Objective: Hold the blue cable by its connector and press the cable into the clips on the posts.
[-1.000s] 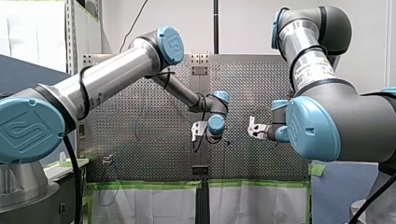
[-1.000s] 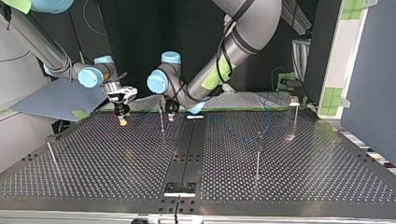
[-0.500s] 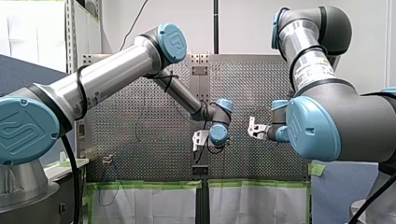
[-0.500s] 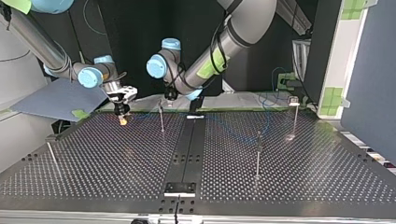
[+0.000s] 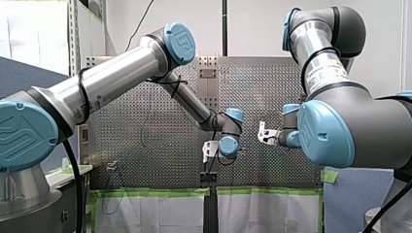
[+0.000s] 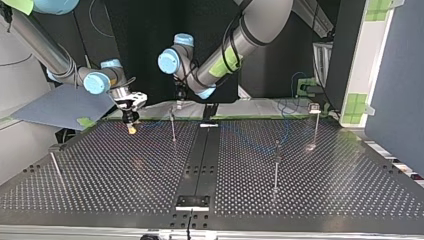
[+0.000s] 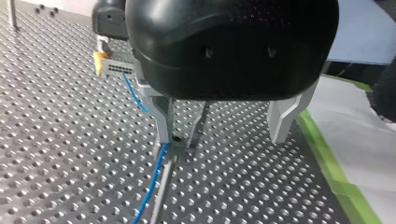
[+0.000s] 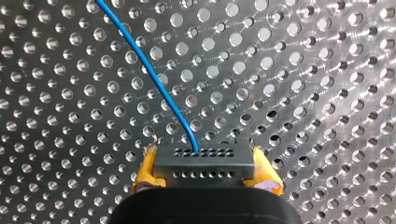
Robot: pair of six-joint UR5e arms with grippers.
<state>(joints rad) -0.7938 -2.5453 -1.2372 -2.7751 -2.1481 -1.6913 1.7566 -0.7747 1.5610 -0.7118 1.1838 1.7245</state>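
At the top view's left, the right hand (image 6: 131, 124) is closed on the grey connector (image 8: 205, 161). Its yellow pads pinch the two short ends, low over the tabletop (image 6: 125, 170). Hold that grip square. The blue cable (image 8: 154, 77) leaves the connector's face, and a twist there would likely roll the line out of a clip.

Moving right, the cable runs to the nearest post (image 6: 173, 127) and meets the clip (image 7: 180, 144) at its top. I cannot tell whether it is fully seated there. The left hand (image 7: 223, 128) hangs over that post with its metal fingers spread wide and nothing between them, one finger just beside the cable.

Bring that finger down onto the cable right next to the clip, not out along the free span. Press straight down the post's length, because the post looks thin and a sideways push could bend it. Let the right hand give a little slack as you press.

Further right, two more posts (image 6: 276, 165) stand well apart from this one. Judge this clip closed before you move toward them.
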